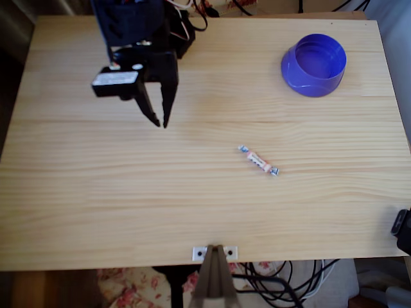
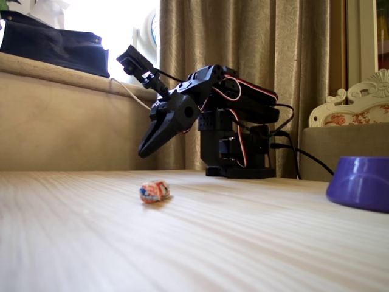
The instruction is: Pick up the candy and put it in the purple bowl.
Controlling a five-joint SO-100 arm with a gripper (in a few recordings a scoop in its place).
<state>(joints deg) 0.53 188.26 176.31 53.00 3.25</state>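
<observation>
Purple bowl [image 1: 314,65] sat empty on the tabletop [image 1: 128,192]; candy [image 1: 259,160] lay well apart; claw [image 1: 160,121] hung shut, holding nothing.

Overhead view: the small twisted-wrapper candy [image 1: 259,160] lies on the light wooden table [image 1: 96,212] near its centre, right of middle. The round purple plastic bowl [image 1: 314,65] stands toward the upper right corner, well apart from it. The black two-finger gripper [image 1: 160,122] hangs at upper left.
</observation>
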